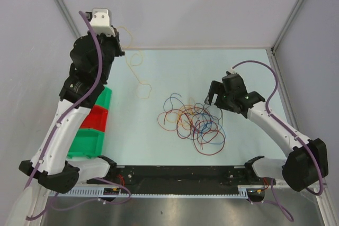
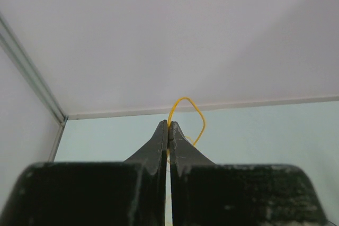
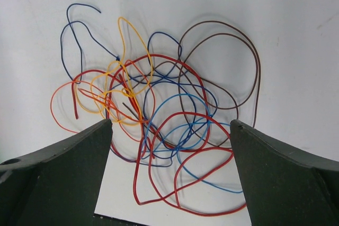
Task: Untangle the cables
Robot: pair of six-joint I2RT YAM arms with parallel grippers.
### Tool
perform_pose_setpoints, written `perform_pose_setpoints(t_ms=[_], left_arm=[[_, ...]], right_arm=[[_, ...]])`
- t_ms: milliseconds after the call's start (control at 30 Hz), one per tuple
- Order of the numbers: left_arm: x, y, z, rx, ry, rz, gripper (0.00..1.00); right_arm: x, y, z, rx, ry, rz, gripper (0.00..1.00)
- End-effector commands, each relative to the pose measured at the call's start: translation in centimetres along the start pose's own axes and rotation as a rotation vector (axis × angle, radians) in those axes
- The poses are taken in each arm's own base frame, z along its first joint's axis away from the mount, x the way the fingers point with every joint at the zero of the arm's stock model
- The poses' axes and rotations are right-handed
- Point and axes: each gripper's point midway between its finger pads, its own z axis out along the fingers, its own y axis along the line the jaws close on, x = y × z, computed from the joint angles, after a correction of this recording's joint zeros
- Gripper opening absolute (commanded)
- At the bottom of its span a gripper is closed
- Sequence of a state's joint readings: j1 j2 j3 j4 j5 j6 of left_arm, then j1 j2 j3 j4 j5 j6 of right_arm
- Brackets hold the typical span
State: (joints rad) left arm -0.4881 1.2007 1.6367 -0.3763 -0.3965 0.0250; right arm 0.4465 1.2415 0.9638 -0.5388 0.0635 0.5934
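A tangle of cables [image 1: 193,123] in red, blue, maroon and orange lies on the pale table [image 1: 249,67], right of centre. My right gripper [image 1: 213,100] hovers just above the pile's right edge. In the right wrist view this gripper [image 3: 172,123] is open, its fingers wide apart over the red and blue loops [image 3: 175,130] with nothing between them. One yellow cable [image 1: 142,86] is drawn out of the pile toward the back left. My left gripper [image 1: 119,39] is raised near the back wall, shut on its upper end. The yellow cable [image 2: 186,100] loops out from the left gripper [image 2: 169,125].
Green and red bins [image 1: 95,120] stand at the table's left edge under the left arm. The enclosure's back wall [image 1: 185,9] and side walls close the table in. A black rail [image 1: 180,175] runs along the near edge.
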Motion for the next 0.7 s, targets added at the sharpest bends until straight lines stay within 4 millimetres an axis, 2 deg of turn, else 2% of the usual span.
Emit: perform_pose_setpoints(t_ms=[0, 133, 200, 300, 400, 500, 667], left_arm=[[-2.7, 2.3, -0.3, -0.066, -0.059, -0.039, 0.00], [-5.1, 4.9, -0.3, -0.122, -0.108, -0.038, 0.00], [-5.7, 5.3, -0.2, -0.127, -0.114, -0.037, 0.00], [-7.7, 6.6, -0.7, -0.157, -0.151, -0.030, 0.00], [-8.5, 7.5, -1.2, -0.186, -0.166, -0.015, 0.00], [-9.6, 8.9, -2.5, -0.230, -0.195, -0.003, 0.00], [-9.7, 11.6, -3.8, -0.352, -0.208, 0.043, 0.00]], right_arm=[[-1.6, 0.7, -2.0, -0.013, -0.025, -0.014, 0.96], [-1.4, 0.6, -2.4, -0.003, -0.019, -0.008, 0.96], [-1.4, 0.8, -2.5, -0.007, -0.020, 0.003, 0.96], [-1.1, 1.3, -2.4, -0.023, -0.010, 0.008, 0.96], [-0.9, 1.8, -2.3, -0.041, 0.001, 0.005, 0.96], [-0.8, 1.6, -2.3, -0.035, 0.006, -0.001, 0.96], [-0.9, 2.2, -2.6, -0.058, 0.019, -0.017, 0.96]])
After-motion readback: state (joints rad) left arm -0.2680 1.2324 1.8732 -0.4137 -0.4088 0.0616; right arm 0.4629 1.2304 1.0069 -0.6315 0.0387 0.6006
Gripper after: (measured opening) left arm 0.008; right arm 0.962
